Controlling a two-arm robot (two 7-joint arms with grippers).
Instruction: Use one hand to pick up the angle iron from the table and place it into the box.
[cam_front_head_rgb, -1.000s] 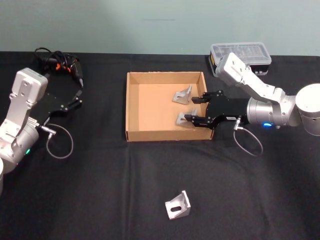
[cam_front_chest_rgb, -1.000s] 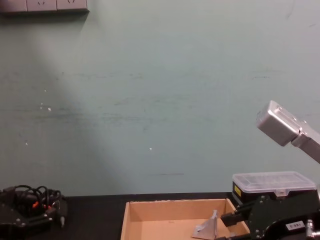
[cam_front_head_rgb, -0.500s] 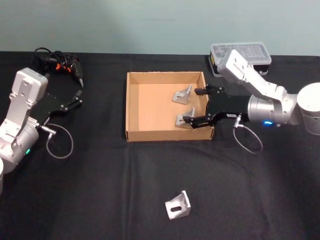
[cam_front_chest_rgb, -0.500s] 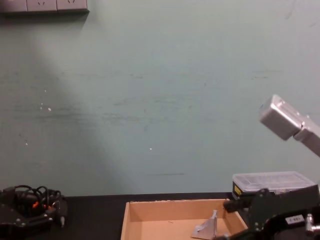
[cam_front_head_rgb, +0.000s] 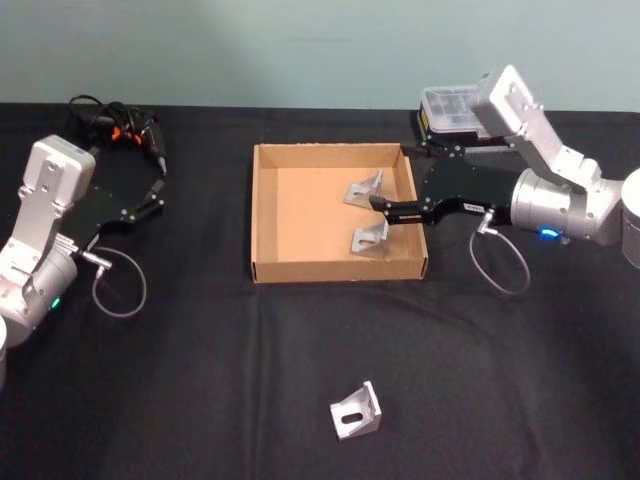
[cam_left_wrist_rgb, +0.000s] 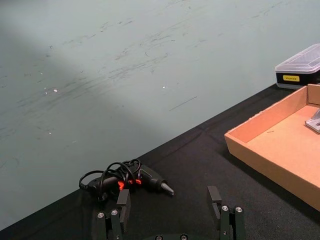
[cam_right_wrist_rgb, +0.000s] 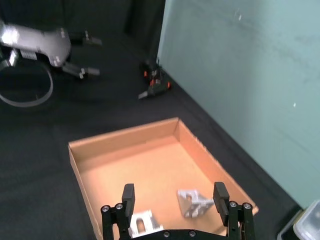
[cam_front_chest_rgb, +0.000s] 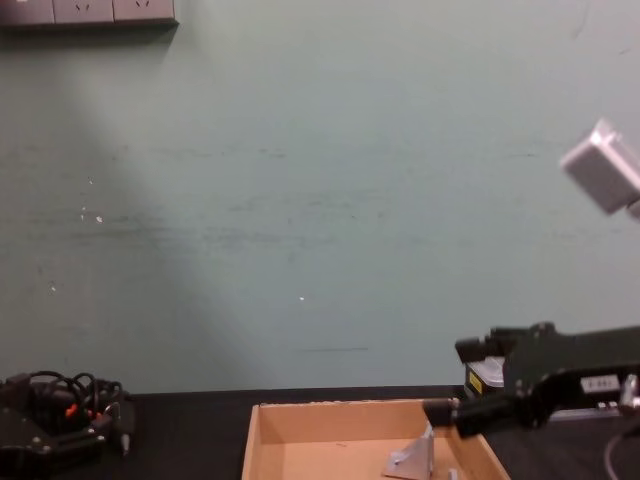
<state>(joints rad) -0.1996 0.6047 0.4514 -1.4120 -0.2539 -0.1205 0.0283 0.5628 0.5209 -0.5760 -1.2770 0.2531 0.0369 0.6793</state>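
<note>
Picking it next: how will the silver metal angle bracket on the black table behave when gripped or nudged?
The silver metal angle bracket looks solid, so probably stiff and heavy for its size. Its smooth faces may slip when squeezed. Sitting flat on the black table, it should slide, not roll.

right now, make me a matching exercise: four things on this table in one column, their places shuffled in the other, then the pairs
Things
1. loose angle iron
2. right gripper
3. black case
4. hot glue gun

Places
A. far left of the table, beyond the parked left gripper
B. fingers open, reaching in over the box from its right wall
C. bare tabletop, nearer the robot than the box
D. beyond the box's far right corner

Pairs: 1-C, 2-B, 3-D, 4-A
</note>
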